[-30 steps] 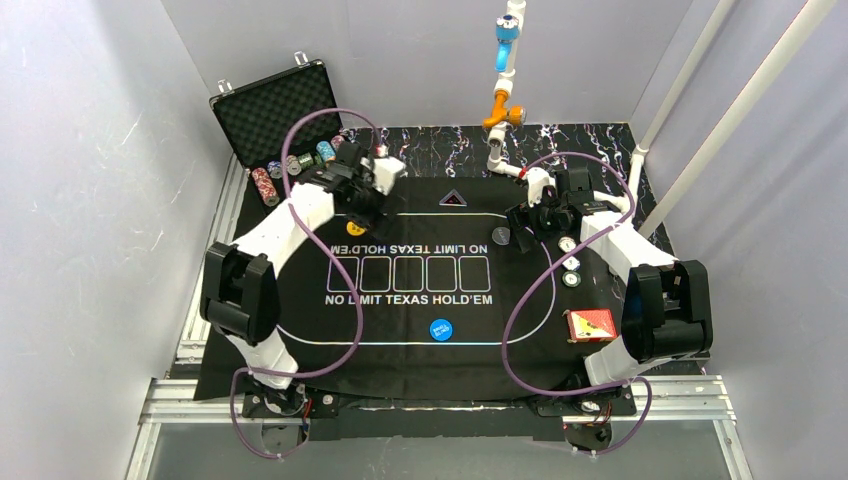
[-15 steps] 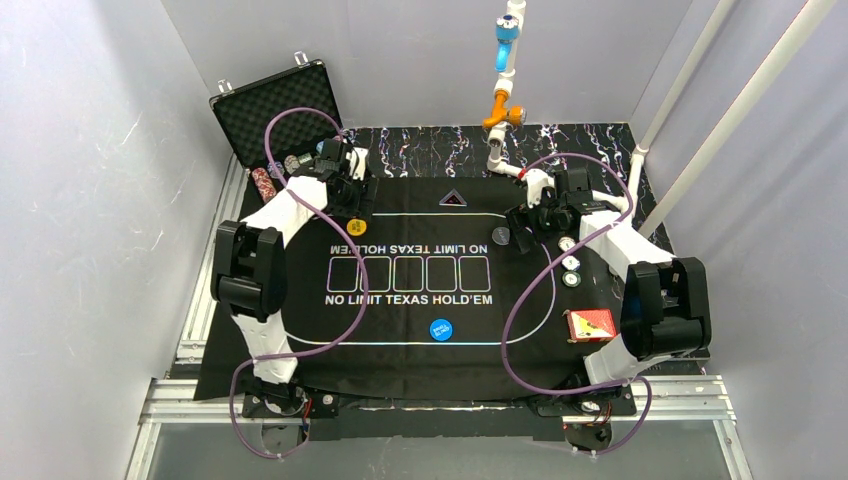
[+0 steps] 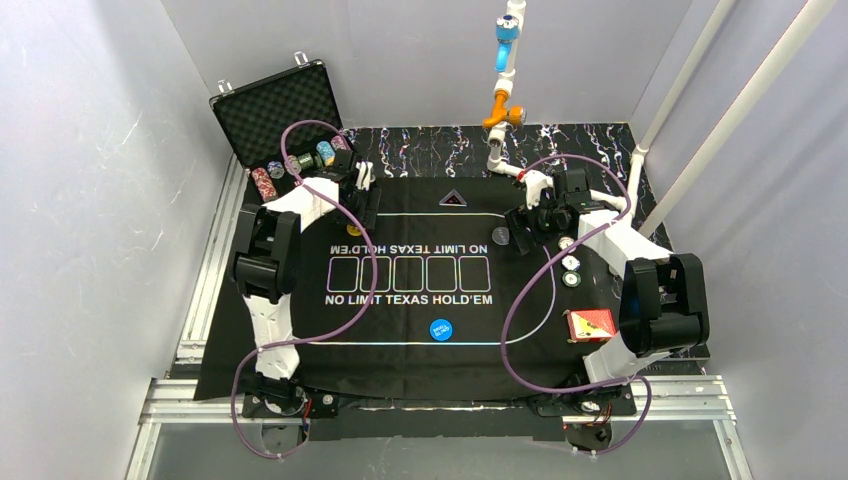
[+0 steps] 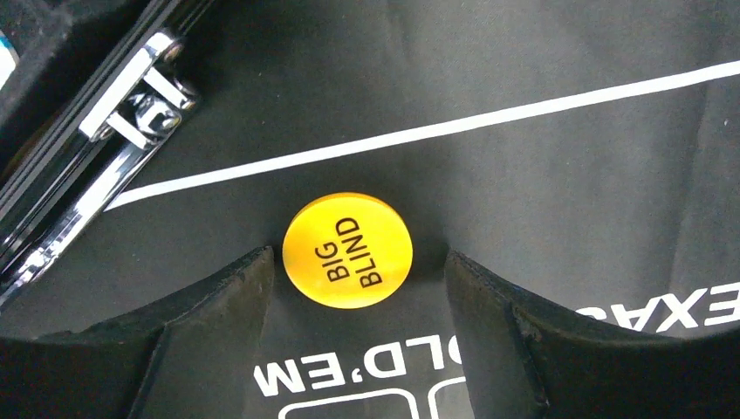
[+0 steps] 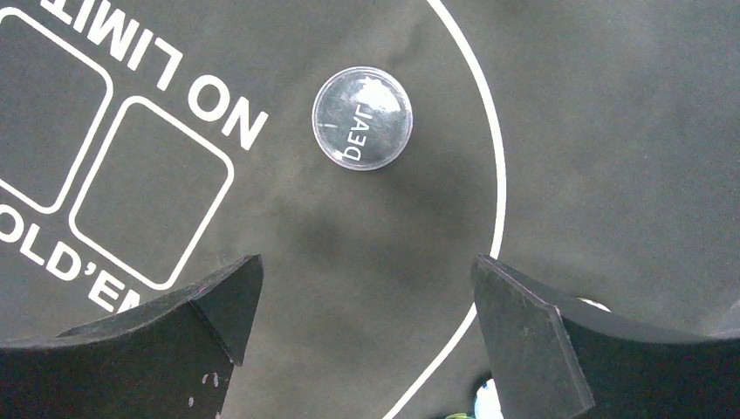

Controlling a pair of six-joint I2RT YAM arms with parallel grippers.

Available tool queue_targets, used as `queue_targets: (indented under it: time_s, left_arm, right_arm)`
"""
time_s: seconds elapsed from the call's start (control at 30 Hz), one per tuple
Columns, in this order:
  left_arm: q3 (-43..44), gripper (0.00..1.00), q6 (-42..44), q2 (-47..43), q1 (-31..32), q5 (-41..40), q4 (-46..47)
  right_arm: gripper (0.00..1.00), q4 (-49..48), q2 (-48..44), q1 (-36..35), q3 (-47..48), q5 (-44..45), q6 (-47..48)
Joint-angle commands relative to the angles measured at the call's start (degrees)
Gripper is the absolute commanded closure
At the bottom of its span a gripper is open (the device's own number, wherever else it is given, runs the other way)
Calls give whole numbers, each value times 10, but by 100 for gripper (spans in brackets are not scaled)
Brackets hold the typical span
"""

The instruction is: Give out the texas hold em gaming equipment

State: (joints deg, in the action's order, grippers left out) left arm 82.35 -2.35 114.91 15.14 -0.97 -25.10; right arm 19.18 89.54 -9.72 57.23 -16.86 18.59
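A yellow "BIG BLIND" button [image 4: 347, 250] lies flat on the black mat [image 4: 567, 175]. My left gripper [image 4: 358, 271] is open and low over it, a finger on each side; the left fingertip [image 4: 257, 271] is almost at its rim, the right one stands apart. From above, the left gripper [image 3: 361, 192] sits at the mat's far left corner. My right gripper [image 5: 366, 297] is open with bare mat between its fingers; the clear "DEALER" button [image 5: 362, 118] lies ahead of it. The top view shows the right gripper [image 3: 527, 222] beside that button [image 3: 501, 236].
The open black case [image 3: 275, 110] stands at the far left with poker chip stacks [image 3: 264, 183] along its front; its metal latch [image 4: 131, 96] is close to my left gripper. A blue button [image 3: 440, 328], loose chips [image 3: 571, 279] and the red-backed deck [image 3: 590, 324] lie on the mat.
My left arm has folded in and its gripper has moved over the yellow button. The right arm has not moved.
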Motion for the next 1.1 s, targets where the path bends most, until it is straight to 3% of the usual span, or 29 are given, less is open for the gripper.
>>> queue_targets:
  time_s: [0.0, 0.2, 0.57, 0.83, 1.07]
  left_arm:
    - [22, 30, 4, 10, 6, -10, 3]
    - [28, 33, 2, 24, 6, -11, 2]
    - [5, 52, 18, 3, 4, -12, -25]
    - [-26, 60, 49, -66, -1, -12, -57]
    - [-84, 64, 103, -173, -51, 66, -129]
  right_arm:
    - [2, -7, 5, 3, 24, -6, 7]
    - [2, -7, 6, 3, 25, -5, 7]
    - [2, -6, 4, 3, 26, -3, 7]
    - [2, -5, 2, 3, 25, -3, 7]
    - [2, -2, 1, 3, 25, -15, 10]
